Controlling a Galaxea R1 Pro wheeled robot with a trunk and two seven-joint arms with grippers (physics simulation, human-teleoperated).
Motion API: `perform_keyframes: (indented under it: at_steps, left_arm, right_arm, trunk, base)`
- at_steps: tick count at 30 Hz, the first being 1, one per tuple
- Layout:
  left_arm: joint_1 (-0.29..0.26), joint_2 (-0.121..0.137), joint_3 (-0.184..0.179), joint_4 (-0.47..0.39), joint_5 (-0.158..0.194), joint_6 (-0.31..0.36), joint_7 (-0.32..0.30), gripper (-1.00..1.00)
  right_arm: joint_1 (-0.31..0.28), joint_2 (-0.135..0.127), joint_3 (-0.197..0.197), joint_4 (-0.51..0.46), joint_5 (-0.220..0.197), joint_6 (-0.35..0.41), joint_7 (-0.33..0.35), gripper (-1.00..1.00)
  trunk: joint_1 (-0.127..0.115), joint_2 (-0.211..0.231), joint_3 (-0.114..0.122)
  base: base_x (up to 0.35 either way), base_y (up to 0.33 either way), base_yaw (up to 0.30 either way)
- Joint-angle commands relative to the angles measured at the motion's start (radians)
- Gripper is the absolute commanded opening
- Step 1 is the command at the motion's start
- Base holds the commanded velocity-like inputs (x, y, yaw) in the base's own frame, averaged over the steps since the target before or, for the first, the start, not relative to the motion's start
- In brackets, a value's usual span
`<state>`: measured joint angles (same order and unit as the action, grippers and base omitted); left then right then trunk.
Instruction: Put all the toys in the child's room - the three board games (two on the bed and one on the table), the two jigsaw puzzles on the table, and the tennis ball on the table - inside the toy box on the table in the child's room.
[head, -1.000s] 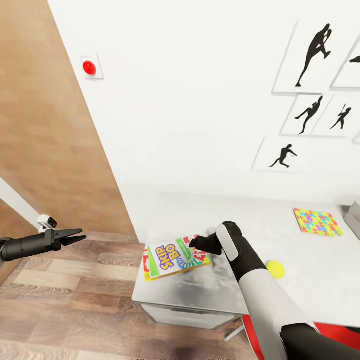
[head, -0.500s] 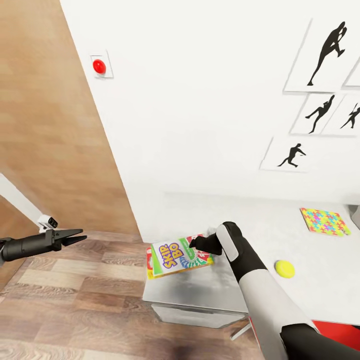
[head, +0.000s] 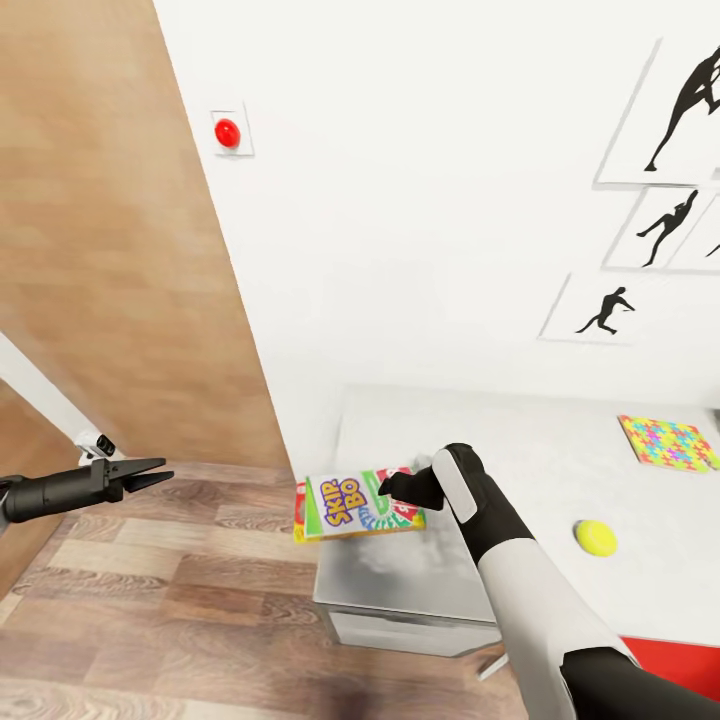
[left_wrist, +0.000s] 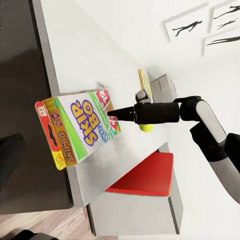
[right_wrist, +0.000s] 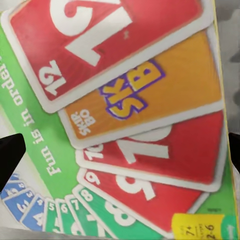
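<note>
Right gripper: closed on the SKIP-BO box, holding it flat, overhanging the desk's left edge.
Left gripper: jaws wide open, empty, over the floor.
Ball: near desk's front edge.
Puzzle: far right.

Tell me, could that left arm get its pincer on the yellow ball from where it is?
Probably not as things stand. The left pincer hangs over the wood floor, well off the table, and the tennis ball lies on the far side of the right arm and the SKIP-BO box.
</note>
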<state>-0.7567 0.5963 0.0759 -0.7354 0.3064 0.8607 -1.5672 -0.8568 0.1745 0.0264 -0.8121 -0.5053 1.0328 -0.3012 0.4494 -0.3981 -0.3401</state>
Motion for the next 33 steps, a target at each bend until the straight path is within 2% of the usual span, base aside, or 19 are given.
perform_keyframes:
  at_steps: [1,14,26,33]
  left_arm:
    - [0.000,0.000,-0.001,0.000,0.000,0.011,-0.004,1.00]
    - [-0.001,-0.001,-0.002,-0.001,0.000,0.011,-0.004,1.00]
    - [-0.001,0.000,-0.002,0.000,0.000,0.010,-0.004,1.00]
    - [0.000,0.000,-0.003,0.000,0.000,0.010,-0.004,1.00]
  right_arm:
    - [-0.001,0.000,0.001,-0.001,-0.012,0.002,-0.010,1.00]
    - [0.000,0.000,0.001,-0.001,-0.011,-0.001,-0.010,1.00]
    - [0.005,0.000,0.001,-0.023,-0.010,0.001,-0.010,1.00]
    - [0.004,0.000,0.002,-0.117,-0.010,0.011,-0.012,1.00]
  trunk:
    - [0.001,-0.002,-0.002]
    - [0.001,-0.002,-0.001]
    - [0.001,-0.002,0.014]
    - [0.001,-0.002,0.025]
  base:
    - [0.000,0.094,0.000]
    - [0.000,0.075,0.000]
    - [0.000,0.004,-0.058]
    - [0.000,0.000,-0.076]
